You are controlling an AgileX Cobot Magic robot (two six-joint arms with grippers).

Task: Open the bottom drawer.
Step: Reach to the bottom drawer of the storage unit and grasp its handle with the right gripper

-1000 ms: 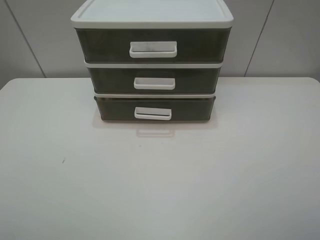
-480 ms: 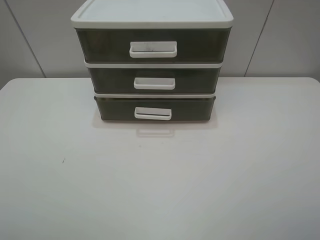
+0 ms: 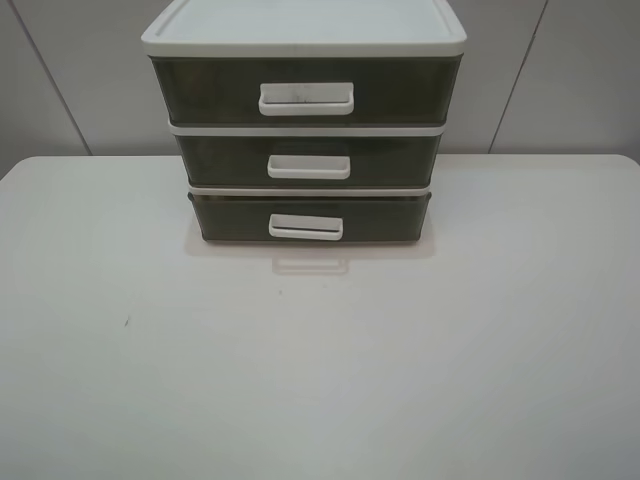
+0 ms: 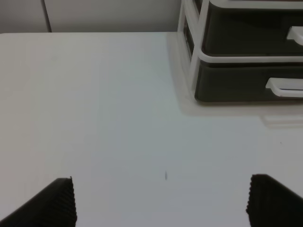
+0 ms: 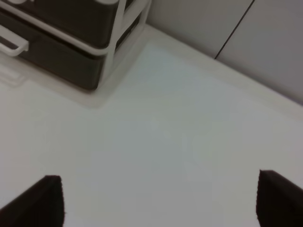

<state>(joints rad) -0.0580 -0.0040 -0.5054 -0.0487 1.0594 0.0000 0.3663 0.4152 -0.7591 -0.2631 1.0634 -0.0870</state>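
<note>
The bottom drawer [image 3: 380, 218] is the lowest tier of a white-framed three-drawer unit [image 3: 305, 35] at the back middle of the white table. It is smoky brown, shut, with a white loop handle [image 3: 305, 227]. It also shows in the left wrist view [image 4: 232, 82] and in the right wrist view [image 5: 57, 59]. Neither gripper shows in the exterior high view. My left gripper [image 4: 161, 201] is open and empty above bare table, short of the unit's left corner. My right gripper [image 5: 158, 201] is open and empty, off the unit's right corner.
The middle drawer [image 3: 390, 158] and top drawer [image 3: 400, 90] are shut above it. The white table [image 3: 320, 360] spreads in front of the unit, with a small dark speck [image 3: 126, 321] at the left. A grey panelled wall [image 3: 560, 70] stands behind.
</note>
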